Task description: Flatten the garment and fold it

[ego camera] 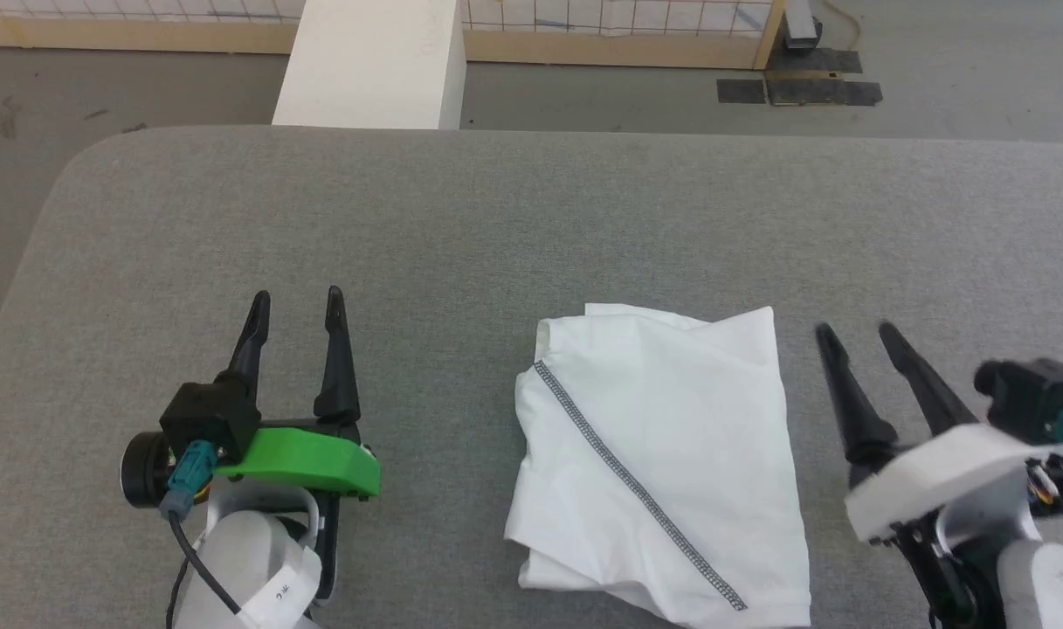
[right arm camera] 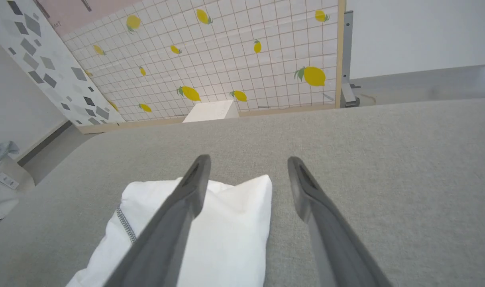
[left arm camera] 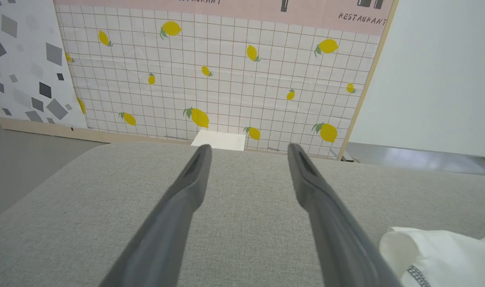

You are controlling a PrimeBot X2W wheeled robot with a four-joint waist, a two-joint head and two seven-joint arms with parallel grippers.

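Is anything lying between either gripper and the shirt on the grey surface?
Nothing visible does. The shirt lies folded on the grey surface. Only bare fabric separates it from the open left gripper, and the open right gripper sits close beside its edge. The white box stands beyond the far edge, out of the way.

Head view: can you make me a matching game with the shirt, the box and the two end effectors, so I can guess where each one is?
Things:
1. garment
2. left end effector
3. right end effector
4. white box

Places:
A. open, to the garment's right
B. beyond the far edge of the table
C. folded, lying on the table
D. open, to the garment's left

Pairs: 1-C, 2-D, 3-A, 4-B
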